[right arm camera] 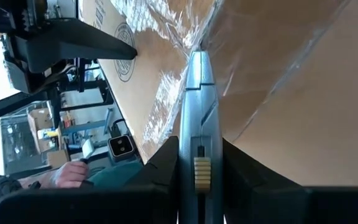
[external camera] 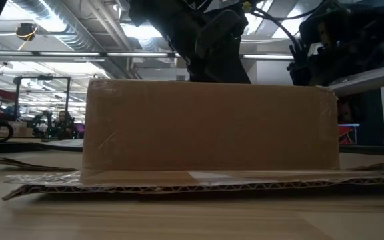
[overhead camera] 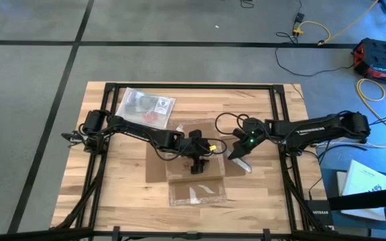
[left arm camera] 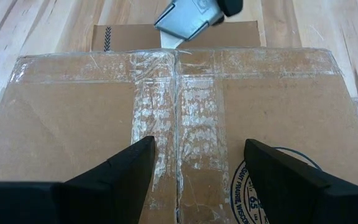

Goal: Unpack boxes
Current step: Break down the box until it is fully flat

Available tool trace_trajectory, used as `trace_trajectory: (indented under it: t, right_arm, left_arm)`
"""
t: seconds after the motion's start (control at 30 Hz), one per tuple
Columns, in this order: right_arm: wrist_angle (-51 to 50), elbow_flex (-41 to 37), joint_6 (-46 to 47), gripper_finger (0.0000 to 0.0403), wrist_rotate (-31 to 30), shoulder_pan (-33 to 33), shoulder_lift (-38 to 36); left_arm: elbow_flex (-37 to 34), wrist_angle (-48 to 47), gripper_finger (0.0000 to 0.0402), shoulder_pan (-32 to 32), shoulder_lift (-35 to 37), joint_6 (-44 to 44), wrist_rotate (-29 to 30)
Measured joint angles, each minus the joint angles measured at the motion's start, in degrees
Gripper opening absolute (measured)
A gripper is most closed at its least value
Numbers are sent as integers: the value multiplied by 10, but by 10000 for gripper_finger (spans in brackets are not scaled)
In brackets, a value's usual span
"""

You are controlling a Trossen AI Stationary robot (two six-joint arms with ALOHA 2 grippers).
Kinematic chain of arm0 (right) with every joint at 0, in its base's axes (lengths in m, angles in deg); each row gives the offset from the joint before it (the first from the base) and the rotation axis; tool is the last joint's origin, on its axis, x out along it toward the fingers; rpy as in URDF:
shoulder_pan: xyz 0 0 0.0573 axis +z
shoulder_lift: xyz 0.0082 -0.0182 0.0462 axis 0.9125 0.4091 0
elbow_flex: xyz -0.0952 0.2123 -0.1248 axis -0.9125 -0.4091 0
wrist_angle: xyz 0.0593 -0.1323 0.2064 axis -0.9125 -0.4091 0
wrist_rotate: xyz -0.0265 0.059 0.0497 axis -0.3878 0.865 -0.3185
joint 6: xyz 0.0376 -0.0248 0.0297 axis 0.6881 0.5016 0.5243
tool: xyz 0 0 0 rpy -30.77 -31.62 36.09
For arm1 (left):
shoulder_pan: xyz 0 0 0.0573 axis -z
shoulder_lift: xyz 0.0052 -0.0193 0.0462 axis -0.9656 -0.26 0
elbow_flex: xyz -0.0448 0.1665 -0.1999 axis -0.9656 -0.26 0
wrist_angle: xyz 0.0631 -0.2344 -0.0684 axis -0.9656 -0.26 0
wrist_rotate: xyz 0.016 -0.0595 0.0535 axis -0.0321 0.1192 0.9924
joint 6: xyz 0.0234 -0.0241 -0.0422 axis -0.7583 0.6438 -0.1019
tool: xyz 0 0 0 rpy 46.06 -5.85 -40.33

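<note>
1. Your table (overhead camera: 112, 194) fills the middle of the high view, a pale wooden top with a dark frame round it, and grey floor on every side.
2. The box (overhead camera: 194, 171) sits at the centre of the table, shallow brown cardboard with its lower flap lying flat toward the bottom of the frame. In the low view it blocks only the middle, so you see the workshop past it on both sides and the arms above. Clear tape (left arm camera: 176, 118) runs in a crinkled strip down the top seam and across the far edge.
3. A clear plastic bag (overhead camera: 146, 107) lies flat at the upper left of the table, its lower right corner reaching the box's upper flap, with a small red object showing through it.
4. Your left tool (overhead camera: 198, 163) reaches in from the left and hangs over the top of the box. Its fingers (left arm camera: 126, 171) stand wide apart, one on each side of the taped seam, with nothing between them.
5. Your right tool (overhead camera: 241, 152) comes in from the right, just beside the box's right edge. It is closed narrow on a grey utility knife (right arm camera: 199, 124), gripped by the handle between the two fingers.
6. The knife's tip (left arm camera: 169, 40) rests at the box's edge right where the seam tape meets it, at the top centre of the left wrist view.
7. Beyond the table, at the lower left of the right wrist view, a person's hand (right arm camera: 70, 174) shows.
</note>
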State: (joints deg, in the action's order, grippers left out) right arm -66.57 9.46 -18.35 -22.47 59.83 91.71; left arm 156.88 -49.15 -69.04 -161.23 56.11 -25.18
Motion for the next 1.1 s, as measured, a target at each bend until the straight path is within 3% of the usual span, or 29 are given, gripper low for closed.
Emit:
trace_trajectory:
  t: [1.1]
  right_arm:
    - [2,0,-3,58,68,0,13]
  left_arm:
    - [0,1,239,0,0,-16,-1]
